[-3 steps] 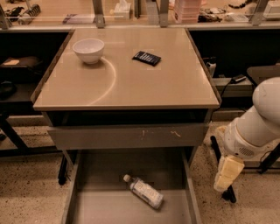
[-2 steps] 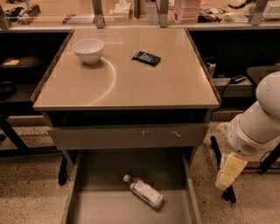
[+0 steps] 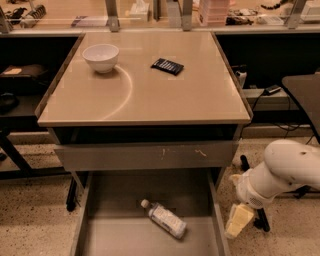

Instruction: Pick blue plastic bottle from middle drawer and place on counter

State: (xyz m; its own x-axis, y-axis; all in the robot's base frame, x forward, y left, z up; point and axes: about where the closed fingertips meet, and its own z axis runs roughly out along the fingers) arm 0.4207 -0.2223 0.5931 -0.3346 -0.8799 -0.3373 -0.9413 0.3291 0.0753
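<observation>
The blue plastic bottle (image 3: 165, 220) lies on its side on the floor of the open middle drawer (image 3: 115, 235), with its white cap pointing to the upper left. The beige counter (image 3: 150, 95) is above the drawer. My gripper (image 3: 239, 220) hangs on the white arm (image 3: 285, 170) just outside the drawer's right wall, to the right of the bottle and apart from it. It holds nothing that I can see.
A white bowl (image 3: 101, 57) and a black calculator (image 3: 167, 66) sit at the back of the counter. A closed grey drawer with a scratched front (image 3: 150, 156) sits between the counter and the open drawer. A cluttered bench (image 3: 160, 15) runs behind. A dark chair (image 3: 305, 95) stands at the right.
My arm and gripper have moved down and to the left, closer to the open drawer's right wall. The bottle has not moved.
</observation>
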